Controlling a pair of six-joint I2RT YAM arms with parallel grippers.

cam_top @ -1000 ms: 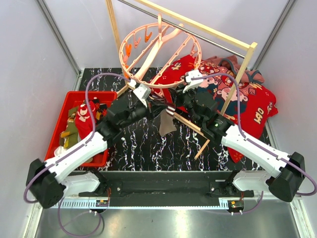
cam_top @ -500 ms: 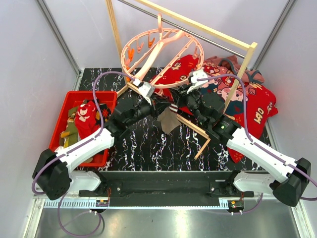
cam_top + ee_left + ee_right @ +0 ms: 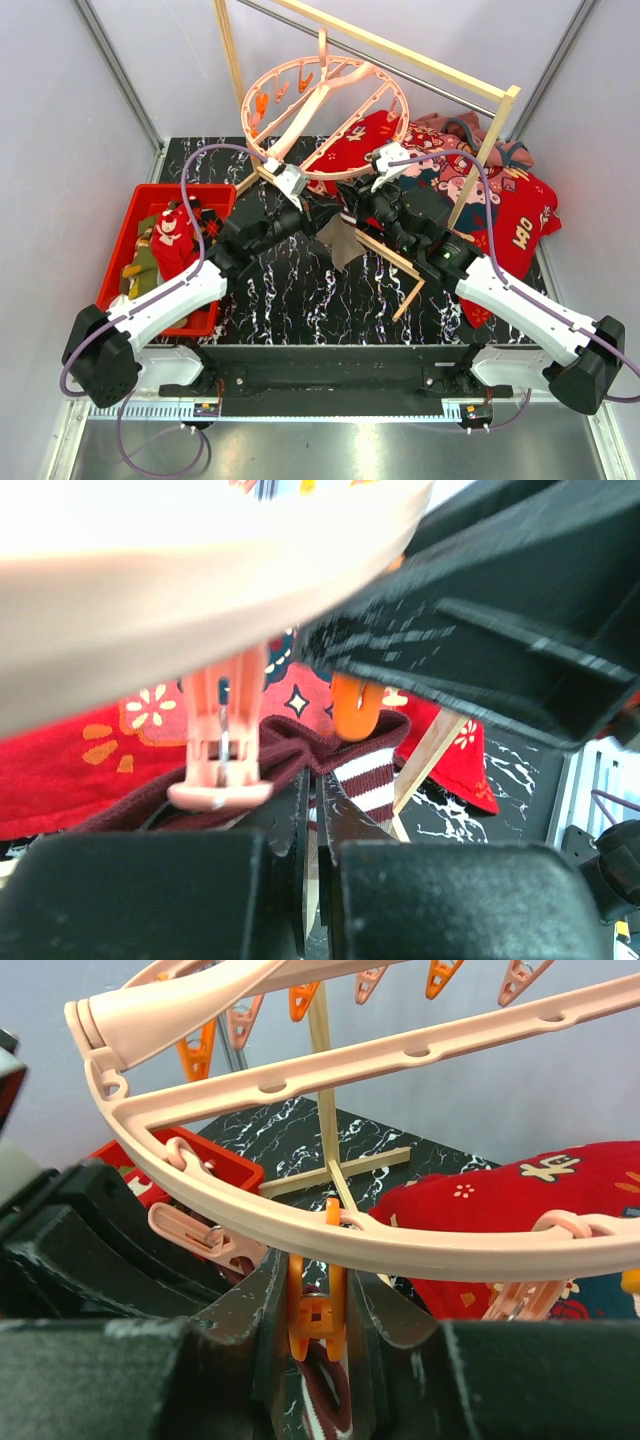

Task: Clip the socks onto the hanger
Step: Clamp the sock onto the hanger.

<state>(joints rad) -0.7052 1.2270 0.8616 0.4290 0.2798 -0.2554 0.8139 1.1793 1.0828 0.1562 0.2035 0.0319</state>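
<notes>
The sock (image 3: 352, 772), maroon with a white-striped cuff, hung in the air between the two arms, just under the near rim of the hanger (image 3: 400, 1245) and well above the table (image 3: 300, 290). It looked light, soft and floppy, likely to sag and fold wherever it was unsupported, so the doubled cuff edge seemed the best place to hold it and to feed into a clip. The left tool (image 3: 312, 810) was clenched on that cuff edge, its jaws nearly touching with fabric between them. The right tool (image 3: 318, 1305) was grasping the orange clip (image 3: 314, 1325) that dangled from the ring, pressing it from both sides. A pink clip (image 3: 222, 755) hung just beside it. The left wrist view showed the cuff lying right under the clips. It hid whether the orange one was gaping. The right wrist view showed the squeeze and a bit of sock below the clip's mouth, though whether the fabric was inside could not be told. The top view showed the sock's grey body drooping, more socks (image 3: 165, 245) waiting in the red bin (image 3: 190, 189) at the left, the wooden rack (image 3: 400, 55) carrying the hanger, and the red printed cloth (image 3: 480, 190) beyond.
</notes>
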